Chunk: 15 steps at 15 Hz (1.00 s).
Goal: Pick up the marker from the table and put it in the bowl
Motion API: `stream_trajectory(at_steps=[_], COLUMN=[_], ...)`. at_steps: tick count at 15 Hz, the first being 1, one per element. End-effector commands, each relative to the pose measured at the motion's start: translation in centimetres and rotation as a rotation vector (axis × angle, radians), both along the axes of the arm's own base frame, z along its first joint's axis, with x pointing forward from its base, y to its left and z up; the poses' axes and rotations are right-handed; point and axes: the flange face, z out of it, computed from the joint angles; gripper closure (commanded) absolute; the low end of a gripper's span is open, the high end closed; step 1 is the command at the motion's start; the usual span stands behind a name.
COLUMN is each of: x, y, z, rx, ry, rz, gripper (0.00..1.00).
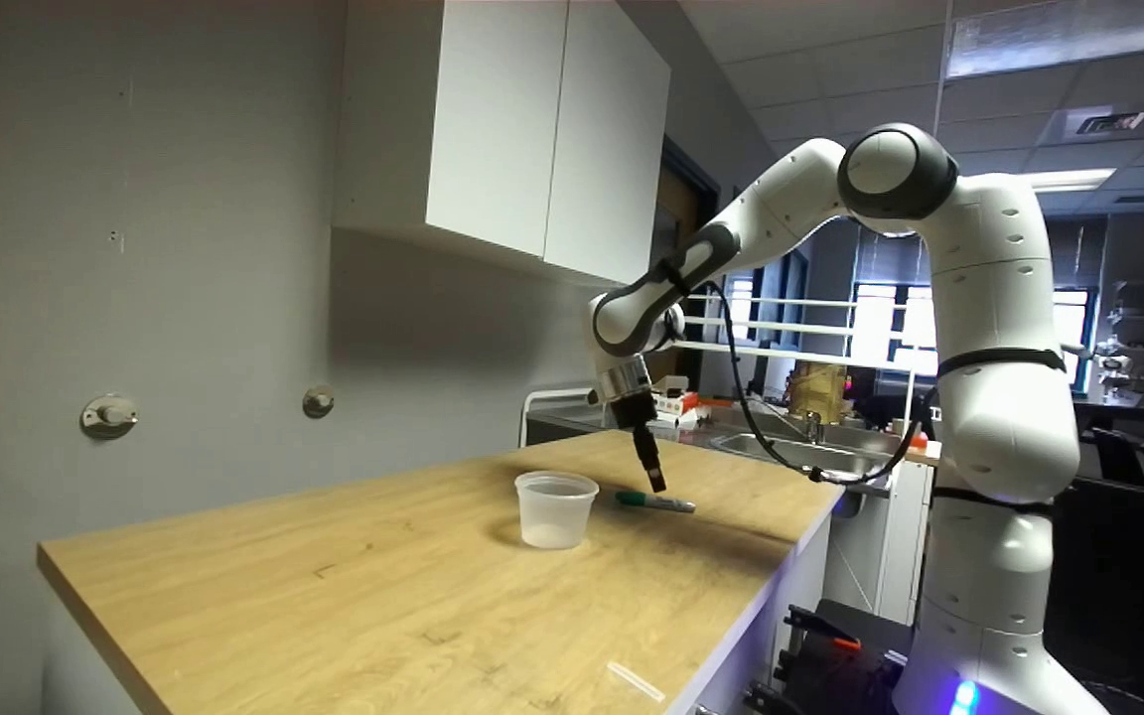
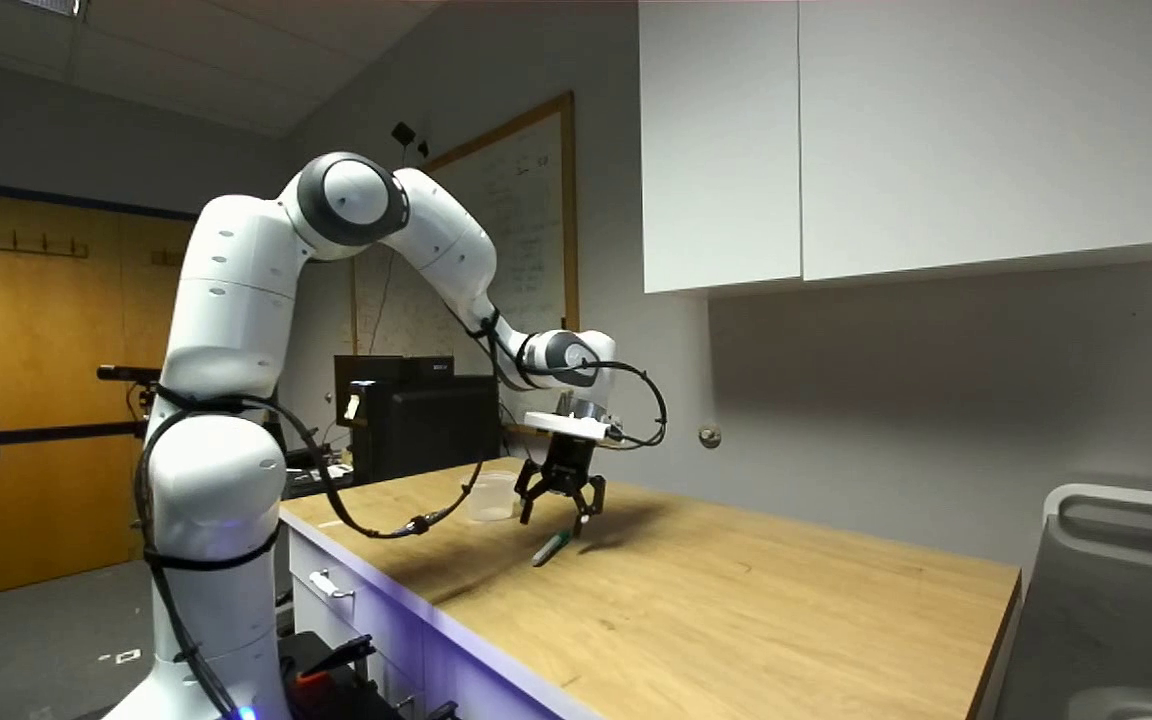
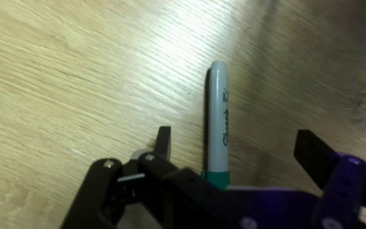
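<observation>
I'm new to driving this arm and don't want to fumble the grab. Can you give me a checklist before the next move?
1. Tool open: ok, jaws well apart.
2. Sharpie marker lying flat: ok, on the wooden countertop.
3. Marker centred between the jaws: not ok; in the wrist view it appears between them but nearer the jaw at picture left.
4. Tool low enough to grip: not ok; the jaws are still just above the marker.
5. Translucent plastic bowl ready: ok, upright, open at the top, standing apart from the marker.
</observation>
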Motion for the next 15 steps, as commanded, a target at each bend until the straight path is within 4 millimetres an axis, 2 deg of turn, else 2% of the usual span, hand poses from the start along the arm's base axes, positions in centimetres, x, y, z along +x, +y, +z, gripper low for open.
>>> stream_trajectory(at_steps=[1,3,4,5,14,15], x=[1.5,1.8,1.9,2.0,3.0,3.0], y=[-0.2,-0.2,-0.2,-0.2,-1.2,-1.3], z=[-1.6,-2.6,-3.0,-3.2,-1.0,-0.7], rx=[0.031,0.027,0.02,0.014,0.007,0.005], ry=[0.027,0.042,0.046,0.049,0.023,0.022], rz=[0.002,0.0,-0.012,-0.012,-0.039,-0.044], gripper=[0.0,0.0,0.25,0.27,0.95,0.97])
